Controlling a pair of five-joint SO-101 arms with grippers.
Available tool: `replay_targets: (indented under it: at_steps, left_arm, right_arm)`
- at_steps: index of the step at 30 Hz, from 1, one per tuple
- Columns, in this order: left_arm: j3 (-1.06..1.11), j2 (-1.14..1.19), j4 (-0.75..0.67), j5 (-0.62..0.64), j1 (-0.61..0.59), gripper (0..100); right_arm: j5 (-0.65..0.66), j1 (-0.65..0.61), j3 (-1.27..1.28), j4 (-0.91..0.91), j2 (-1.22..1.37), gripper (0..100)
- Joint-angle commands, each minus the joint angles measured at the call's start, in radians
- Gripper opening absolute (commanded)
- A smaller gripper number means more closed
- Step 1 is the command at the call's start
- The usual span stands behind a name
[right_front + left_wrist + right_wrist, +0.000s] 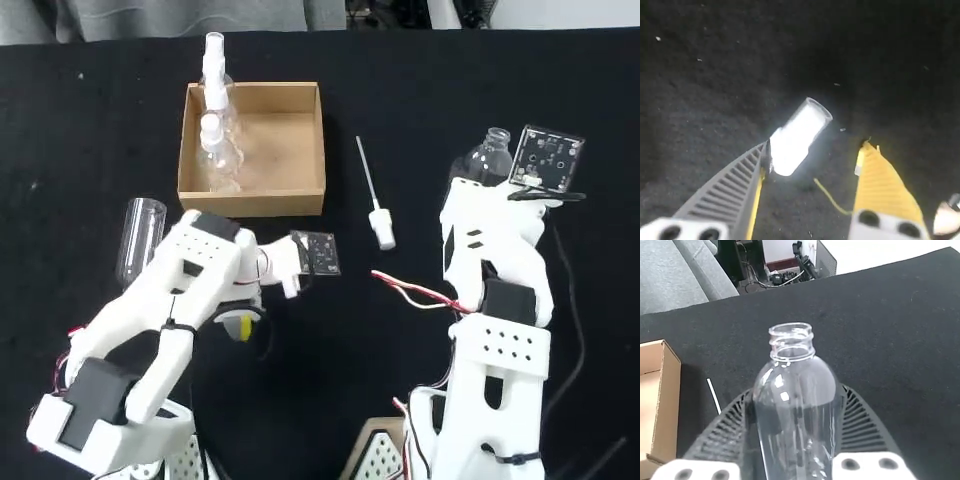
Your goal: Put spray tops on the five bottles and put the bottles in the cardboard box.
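Left wrist view: glare is washing out a white cylinder (799, 136) between the wide-spread jaws of the left gripper (815, 148). Right gripper (796, 402) is clamping an uncapped bottle (792, 385); a spray top (381, 226) is lying near the cardboard box (290, 204).

The left arm (170, 320) and the right arm (500, 300) both wear white printed shells with black motor blocks and rows of small holes. Red and white wires (415, 292) trail off the right one. The left tool (815, 149) pairs a grey ribbed finger (725, 200) (yellow-edged) with a yellow one; the right tool (796, 392) is dark grey and ribbed.
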Motion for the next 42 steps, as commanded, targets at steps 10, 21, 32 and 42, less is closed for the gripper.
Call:
replay_targets:
  at_steps: [10, 21, 32, 42]
  left_arm:
    - [-0.058, 0.18, -0.094, -0.003, 0.015, 15]
    - [-0.119, 0.178, 0.054, 0.044, 0.015, 6]
    - [-0.283, 0.178, 0.239, 0.222, 0.008, 6]
    - [-0.331, 0.057, 0.334, 0.322, 0.012, 6]
  right_arm:
    - [0.009, -0.021, -0.008, -0.032, -0.036, 9.3]
    - [0.009, -0.021, -0.008, -0.032, -0.036, 9.3]
    - [0.015, -0.021, -0.007, -0.032, -0.036, 9.3]
    - [0.014, -0.023, 0.001, -0.034, -0.039, 9.2]
